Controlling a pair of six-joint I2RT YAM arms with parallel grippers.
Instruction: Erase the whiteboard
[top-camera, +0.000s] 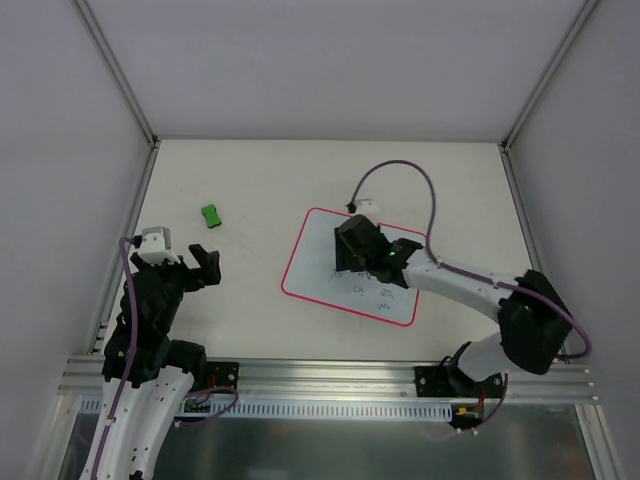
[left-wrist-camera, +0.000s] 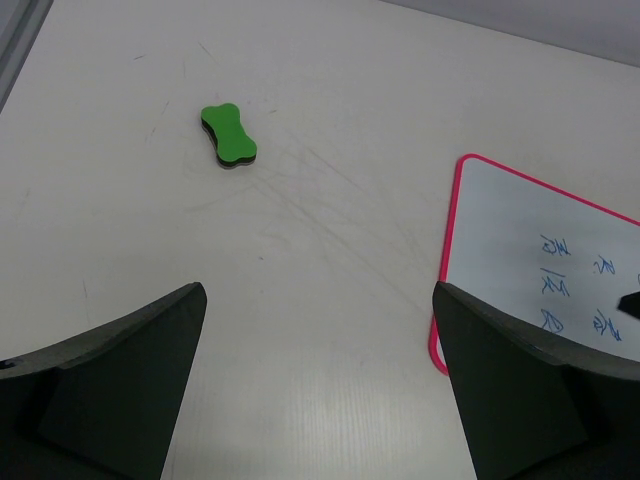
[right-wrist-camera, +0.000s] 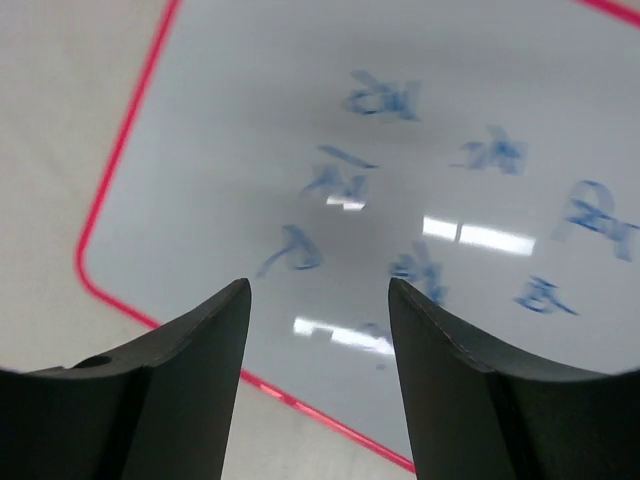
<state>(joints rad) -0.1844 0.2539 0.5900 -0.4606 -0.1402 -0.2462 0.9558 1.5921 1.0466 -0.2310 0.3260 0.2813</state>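
My right gripper (right-wrist-camera: 320, 290) hung released over the whiteboard (top-camera: 315, 255), probably to pin it; my left gripper (left-wrist-camera: 320, 300), also released, faced the eraser (left-wrist-camera: 228, 135) left of it.

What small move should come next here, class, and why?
Probably the left tool should move forward toward the green eraser: it is open and empty, the eraser lies ahead of it, and the whiteboard bears blue scribbles.
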